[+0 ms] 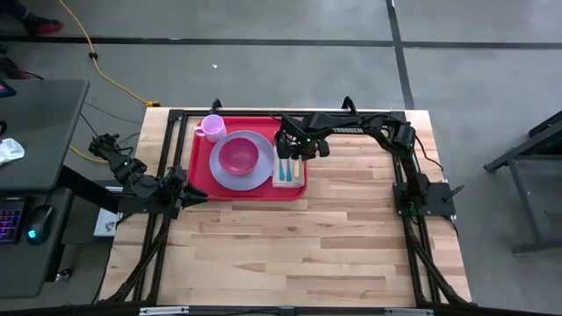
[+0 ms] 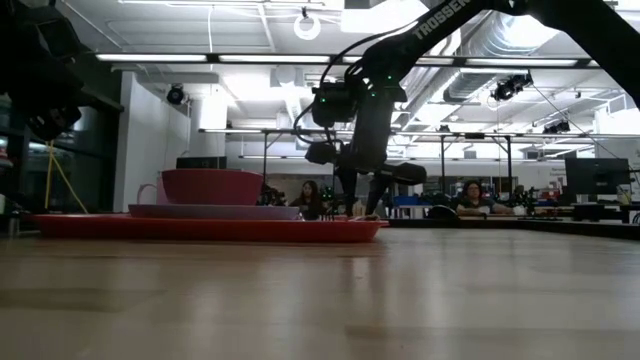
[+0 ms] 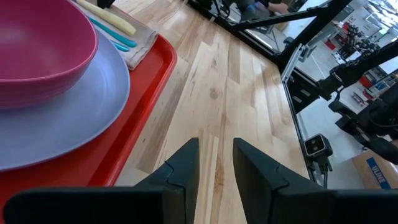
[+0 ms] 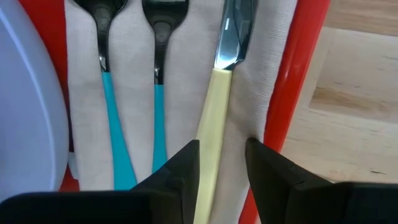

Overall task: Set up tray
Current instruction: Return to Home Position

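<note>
The red tray (image 1: 200, 168) lies flat on the table's far left part. It carries a lavender plate (image 1: 260, 180) with a pink bowl (image 1: 236, 156), and a pink cup (image 1: 212, 128) at its far corner. A beige napkin (image 4: 180, 62) lies at its right end. On the napkin are two teal-handled utensils (image 4: 111, 106) and a yellow-handled knife (image 4: 214, 106). My right gripper (image 4: 222, 163) is open and points down over the knife's handle end, one finger on either side. My left gripper (image 3: 216, 155) is open and hovers over bare wood by the tray's near left corner.
Bare wooden table (image 1: 299, 246) stretches to the right of the tray and toward the near edge. The black frame rail (image 1: 263, 114) runs along the far edge behind the tray. In the low view, people sit in the room beyond the table (image 2: 470, 195).
</note>
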You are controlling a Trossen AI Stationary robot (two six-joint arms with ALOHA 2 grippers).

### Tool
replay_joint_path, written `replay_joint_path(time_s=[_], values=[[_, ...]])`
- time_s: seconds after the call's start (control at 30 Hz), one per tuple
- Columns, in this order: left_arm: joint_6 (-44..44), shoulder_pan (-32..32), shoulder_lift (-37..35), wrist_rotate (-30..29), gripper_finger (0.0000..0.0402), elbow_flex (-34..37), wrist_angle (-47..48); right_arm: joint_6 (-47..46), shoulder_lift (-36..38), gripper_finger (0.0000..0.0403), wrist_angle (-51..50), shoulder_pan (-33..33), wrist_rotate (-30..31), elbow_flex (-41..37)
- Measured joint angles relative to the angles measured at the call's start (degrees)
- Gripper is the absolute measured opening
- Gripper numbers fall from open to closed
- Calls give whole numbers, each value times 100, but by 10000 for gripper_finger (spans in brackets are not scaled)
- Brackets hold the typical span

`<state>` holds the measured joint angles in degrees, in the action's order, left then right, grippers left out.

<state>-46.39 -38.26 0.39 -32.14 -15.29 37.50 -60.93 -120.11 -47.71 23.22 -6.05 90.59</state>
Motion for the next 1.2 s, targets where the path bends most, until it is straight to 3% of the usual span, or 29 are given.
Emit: replay_joint_path(time_s=[0.47, 0.77, 0.97, 1.2], values=[[0, 1, -1, 0, 129, 0, -2, 285, 103, 108, -4, -29, -691, 0], [0, 1, 0, 36, 129, 0, -2, 343, 810, 108, -34, -94, 188, -2], [0, 0, -1, 52, 129, 0, -2, 933, 1349, 108, -128, -154, 786, -2], [-67, 2, -1, 57, 129, 0, -2, 1597, 1870, 108, -1061, -223, 1291, 0]])
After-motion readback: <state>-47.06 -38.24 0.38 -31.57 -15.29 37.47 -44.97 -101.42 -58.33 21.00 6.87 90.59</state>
